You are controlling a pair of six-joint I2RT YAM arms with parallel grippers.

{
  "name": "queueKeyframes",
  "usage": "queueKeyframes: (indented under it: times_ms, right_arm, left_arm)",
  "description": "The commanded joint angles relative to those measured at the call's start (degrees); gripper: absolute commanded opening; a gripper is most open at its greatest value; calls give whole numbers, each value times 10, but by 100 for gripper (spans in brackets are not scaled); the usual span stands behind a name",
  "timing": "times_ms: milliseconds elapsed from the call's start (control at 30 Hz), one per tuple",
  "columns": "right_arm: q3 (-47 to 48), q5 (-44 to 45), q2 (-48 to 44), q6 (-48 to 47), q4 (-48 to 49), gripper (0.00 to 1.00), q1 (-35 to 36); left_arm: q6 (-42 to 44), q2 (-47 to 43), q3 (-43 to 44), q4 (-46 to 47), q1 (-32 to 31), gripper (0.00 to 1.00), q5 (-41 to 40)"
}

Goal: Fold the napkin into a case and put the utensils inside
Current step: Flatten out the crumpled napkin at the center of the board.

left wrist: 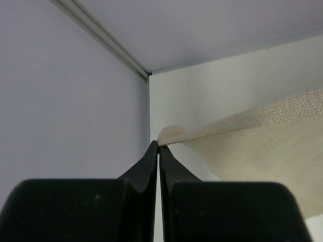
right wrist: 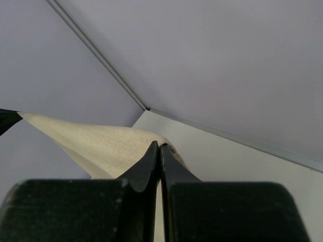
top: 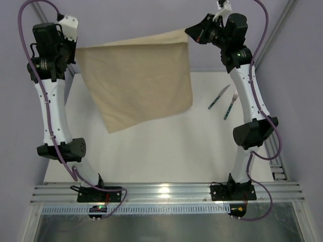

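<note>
The beige napkin (top: pixel 139 80) hangs spread in the air above the white table, stretched between both arms. My left gripper (top: pixel 75 48) is shut on its upper left corner (left wrist: pixel 169 134), high at the back left. My right gripper (top: pixel 187 33) is shut on the upper right corner (right wrist: pixel 166 141), high at the back right. The cloth's lower corner dangles toward the table's middle. On the table to the right lie the utensils: a knife (top: pixel 218 97) and a fork (top: pixel 230 106), both with teal handles, side by side beside the right arm.
Lilac walls close in the white table (top: pixel 151 151) at the back and sides. An aluminium rail (top: pixel 166 192) with the arm bases runs along the near edge. The right arm's elbow (top: pixel 255 132) hangs near the table's right edge.
</note>
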Motion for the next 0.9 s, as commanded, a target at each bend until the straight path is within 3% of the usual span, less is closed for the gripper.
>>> queueKeyframes:
  times_ms: [0,233,367,433,600,733,867]
  right_arm:
    - [62,25,-6,28,42,4,-31]
    - [-4,22,-52,-15,29,4,-51]
    - [-202,18,-147,-37,67,4,-50]
    - [-350,23,-185,-42,98,4,-50]
    - [-643,51,-296,-54,116,4,-47]
    - [-779,78,-339,-71,86,4,-36]
    - [-880,82,-353,-64,85,4,-20]
  left_arm:
    - [-16,-15,38,104,8,0,-54]
    - [-6,-25,9,137,8,0,7]
    - [20,-85,-139,175,5,0,28]
    - [34,-127,-245,186,4,0,59]
    - [129,-205,-463,183,4,0,102]
    - [203,-250,-671,176,2,0,107]
    - [246,-249,-795,181,-2,0,100]
